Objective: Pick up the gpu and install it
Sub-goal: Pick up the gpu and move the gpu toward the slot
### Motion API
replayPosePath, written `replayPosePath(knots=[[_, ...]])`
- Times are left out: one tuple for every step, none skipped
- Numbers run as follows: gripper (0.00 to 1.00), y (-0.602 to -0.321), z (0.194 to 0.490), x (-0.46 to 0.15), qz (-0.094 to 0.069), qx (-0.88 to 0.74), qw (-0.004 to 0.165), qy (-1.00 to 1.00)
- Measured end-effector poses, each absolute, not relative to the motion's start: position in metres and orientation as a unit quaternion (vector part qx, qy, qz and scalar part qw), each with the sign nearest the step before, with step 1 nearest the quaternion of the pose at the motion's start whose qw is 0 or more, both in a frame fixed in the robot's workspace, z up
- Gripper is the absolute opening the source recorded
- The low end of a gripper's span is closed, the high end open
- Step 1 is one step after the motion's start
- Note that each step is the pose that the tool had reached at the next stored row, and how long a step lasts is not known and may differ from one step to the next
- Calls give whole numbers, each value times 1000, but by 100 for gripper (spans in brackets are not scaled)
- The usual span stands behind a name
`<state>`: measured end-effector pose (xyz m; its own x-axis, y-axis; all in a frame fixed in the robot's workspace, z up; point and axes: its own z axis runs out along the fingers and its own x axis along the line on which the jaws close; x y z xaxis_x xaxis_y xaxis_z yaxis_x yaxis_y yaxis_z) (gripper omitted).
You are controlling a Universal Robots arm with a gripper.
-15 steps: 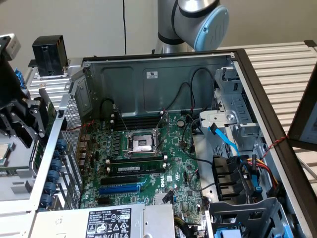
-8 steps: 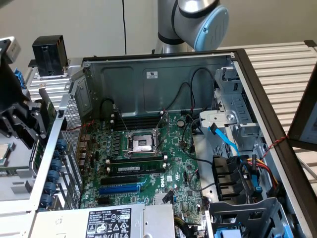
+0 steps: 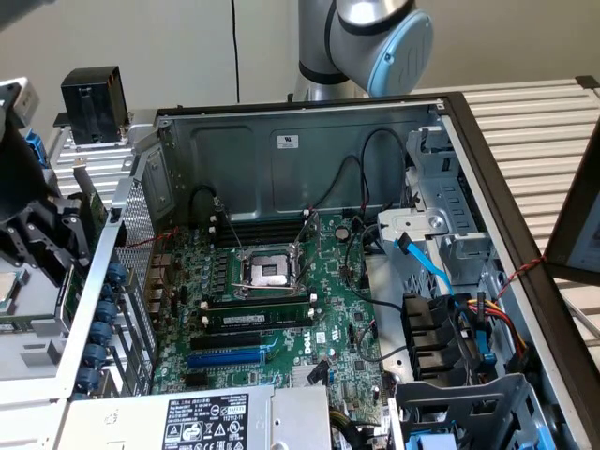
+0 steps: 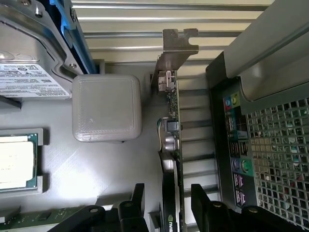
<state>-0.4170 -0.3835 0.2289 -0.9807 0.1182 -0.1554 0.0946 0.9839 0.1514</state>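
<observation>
**Open gripper straddles the gpu, outside the case**

Your gripper (image 4: 168,189) is spread wide and has hold of nothing. In the wrist view its two black fingers (image 4: 139,198) stand one on each side of the gpu (image 4: 172,140). A gap shows on both sides, so you are around the card but apart from it.

The gpu stands on edge on the grey tray (image 4: 96,169), and you see it edge-on. Its metal bracket (image 4: 178,44) is at the end away from the fingers, and its black shroud end sits between them. The card is just outside the case (image 3: 309,150), beside the rear port panel (image 4: 236,145). On its other side sits a grey square block (image 4: 106,107), and beyond that a cpu (image 4: 17,162) lies in a tray pocket.

In the exterior view your gripper is at the exterior view's left, beyond the case wall. The motherboard (image 3: 281,300) lies flat inside the case, well apart from the gpu.
</observation>
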Motion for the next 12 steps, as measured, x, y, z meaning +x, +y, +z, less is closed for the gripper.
replayPosePath(knots=[[51,-384,227,-417,73,54,82,992],[51,-384,226,-417,74,55,82,992],[51,-383,224,-417,75,56,82,992],[51,-383,223,-417,77,58,82,992],[51,-383,222,-416,80,61,82,992],[51,-383,221,-416,82,64,82,991],[51,-383,221,-416,83,66,82,991],[51,-383,221,-416,84,67,82,991],[51,-383,221,-416,84,67,82,991],[51,-383,221,-416,84,67,82,991],[51,-383,221,-416,84,67,82,991],[51,-383,221,-416,84,67,81,991]])
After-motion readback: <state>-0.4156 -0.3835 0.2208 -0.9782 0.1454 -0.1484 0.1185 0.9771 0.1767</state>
